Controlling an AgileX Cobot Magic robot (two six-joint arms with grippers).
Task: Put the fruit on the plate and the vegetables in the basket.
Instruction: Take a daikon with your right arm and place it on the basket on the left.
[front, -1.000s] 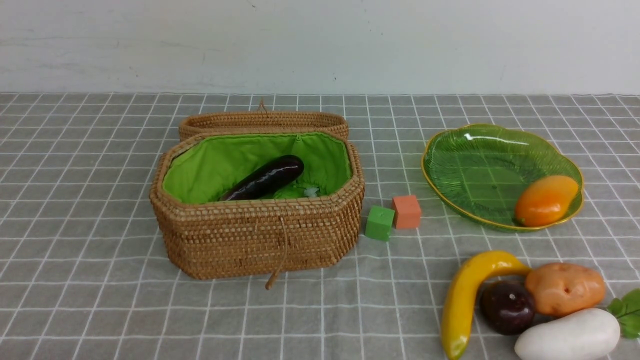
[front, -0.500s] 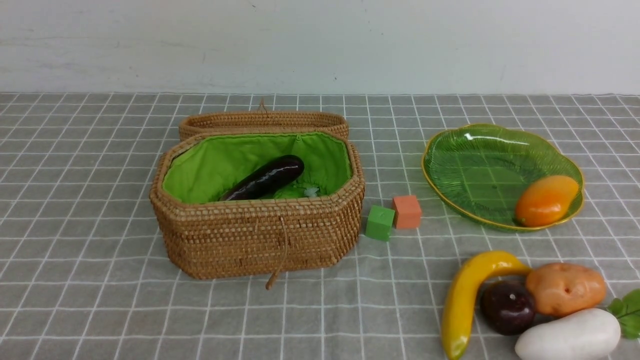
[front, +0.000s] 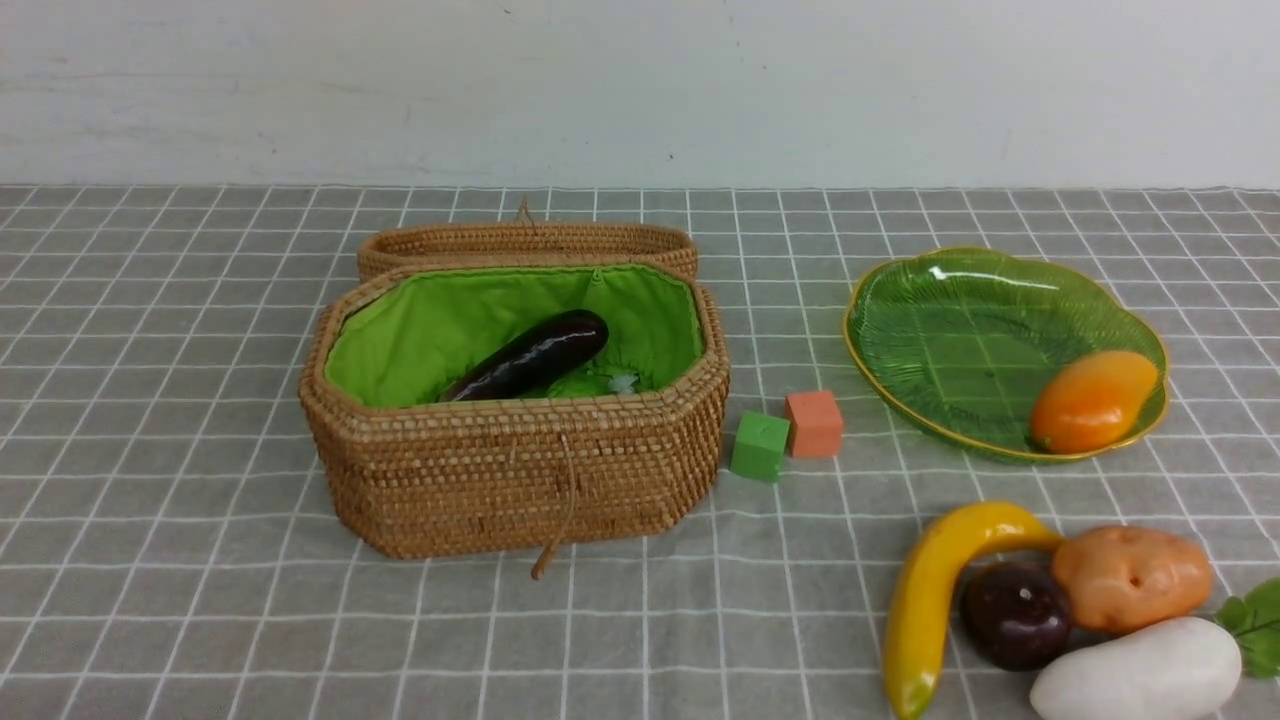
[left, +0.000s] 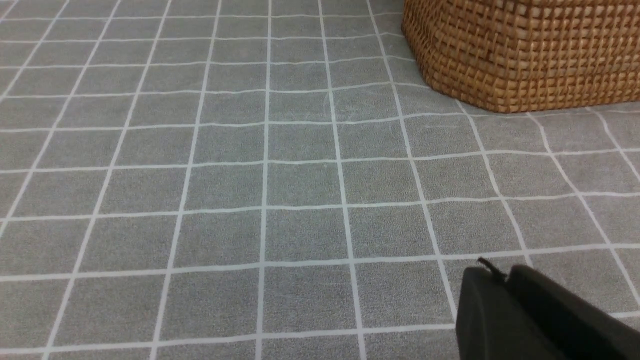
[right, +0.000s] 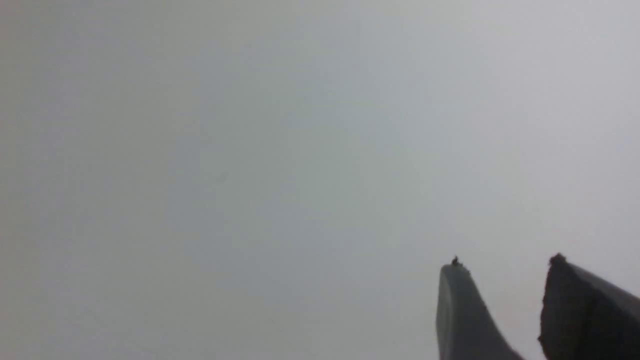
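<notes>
In the front view the open wicker basket (front: 510, 480) holds the dark purple eggplant (front: 530, 357) on a light green gourd (front: 590, 383). The green glass plate (front: 950, 330) at the right holds the mango (front: 1092, 400). The banana (front: 925, 600), round maroon fruit (front: 1015, 614), potato (front: 1130, 577) and white radish (front: 1135, 672) lie together at the front right. Neither arm shows in the front view. My left gripper (left: 500, 272) is shut and empty, low over the cloth near a basket corner (left: 525, 55). My right gripper (right: 505, 262) is open and empty, seen against the plain grey wall.
A green cube (front: 759, 446) and an orange cube (front: 813, 424) sit between basket and plate. The basket lid (front: 525, 243) lies open behind the basket. A grey checked cloth (front: 200, 500) covers the table, with a white wall behind.
</notes>
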